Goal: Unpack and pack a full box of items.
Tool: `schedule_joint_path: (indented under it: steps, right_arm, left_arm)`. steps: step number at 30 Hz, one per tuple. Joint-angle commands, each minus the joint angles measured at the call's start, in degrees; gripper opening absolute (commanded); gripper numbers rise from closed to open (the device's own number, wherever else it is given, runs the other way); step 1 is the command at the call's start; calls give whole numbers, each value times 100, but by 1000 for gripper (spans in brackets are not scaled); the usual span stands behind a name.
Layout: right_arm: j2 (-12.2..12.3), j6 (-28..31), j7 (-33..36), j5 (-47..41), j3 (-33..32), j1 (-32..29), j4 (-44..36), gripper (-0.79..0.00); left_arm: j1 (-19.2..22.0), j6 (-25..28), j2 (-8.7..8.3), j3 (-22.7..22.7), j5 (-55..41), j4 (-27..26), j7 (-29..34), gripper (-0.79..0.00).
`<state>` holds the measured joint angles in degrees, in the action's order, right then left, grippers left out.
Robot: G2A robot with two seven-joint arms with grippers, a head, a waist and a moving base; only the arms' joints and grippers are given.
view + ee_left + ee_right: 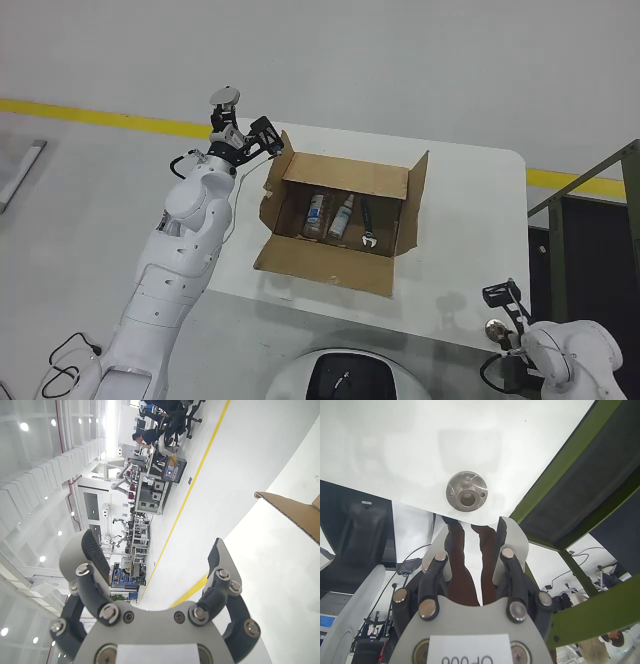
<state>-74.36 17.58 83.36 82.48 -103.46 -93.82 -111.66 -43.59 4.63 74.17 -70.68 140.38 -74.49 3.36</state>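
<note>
Top view shows an open cardboard box (345, 176) standing on the white desk (470, 200), its four flaps folded outward. Three things lie side by side on the box floor: a white bottle (316, 214) with a blue label, a slim spray bottle (342, 217) just beside it, and a wrench (367, 222) nearest the right-hand wall.

At the far left corner of the box, the left tool (268, 138) hangs close to the left flap. In the left wrist view this tool (155, 547) has its fingers (93, 550) spread wide with nothing between them, and the edge of the flap (287, 512) lies a little beyond them.

Well apart from the box, the right tool (503, 293) sits off the near right corner of the desk. Its own view shows the tool (475, 527) with fingers (501, 532) parted and a gap between them, gripping nothing.
</note>
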Motion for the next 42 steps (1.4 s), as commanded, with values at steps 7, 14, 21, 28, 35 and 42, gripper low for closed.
schedule_joint_path:
  steps: [7, 14, 21, 28, 35, 42]
  right_arm:
    - [29, -171, -434, -3, 58, 65, 410, -437]
    - [59, -197, -695, 31, 141, 152, 681, -434]
    - [83, -273, -789, 58, 256, 282, 917, -465]
    - [105, -357, -820, 82, 353, 401, 1085, -486]
    - [131, -389, -809, 85, 399, 422, 1152, -493]
    - [159, -426, -828, 61, 394, 414, 1206, -489]
  left_arm:
    - [0, 0, 0, 0, 0, 0, 0, 0]
    - [0, 0, 0, 0, 0, 0, 0, 0]
    - [0, 0, 0, 0, 0, 0, 0, 0]
    - [0, 0, 0, 0, 0, 0, 0, 0]
    - [0, 0, 0, 0, 0, 0, 0, 0]
    - [0, 0, 0, 0, 0, 0, 0, 0]
